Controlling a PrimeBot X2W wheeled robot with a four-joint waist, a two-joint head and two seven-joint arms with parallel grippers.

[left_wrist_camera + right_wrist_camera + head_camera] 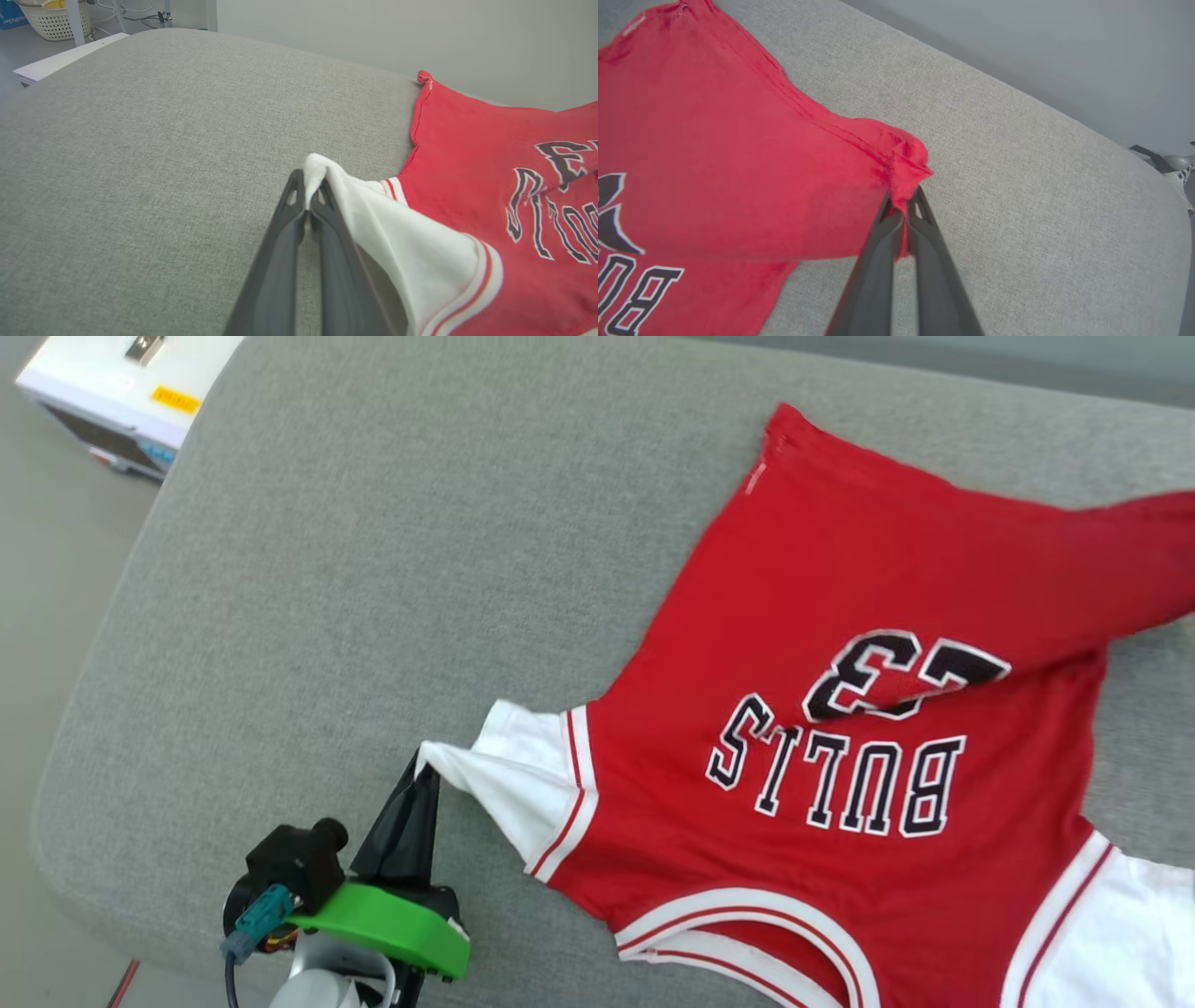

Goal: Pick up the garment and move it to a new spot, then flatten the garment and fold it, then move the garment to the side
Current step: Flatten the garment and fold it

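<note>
The garment (840,616) is a red T-shirt with white sleeves and black lettering, spread over the right half of a grey cushion, collar toward me. My left gripper (420,775) at the lower left is shut on the tip of one white sleeve (509,775). In the left wrist view the same sleeve (373,219) is pinched at the fingertips of the left gripper (308,193) and lifts off the cushion. In the right wrist view my right gripper (903,205) is shut on a bunched red hem corner (906,158) of the garment (714,163), raised above the cushion.
The grey cushion (373,569) has open surface to the left of the shirt. A white box (121,383) stands on the floor past its far left corner. A pale basket (51,18) sits on the floor in the background. A grey wall runs behind the cushion.
</note>
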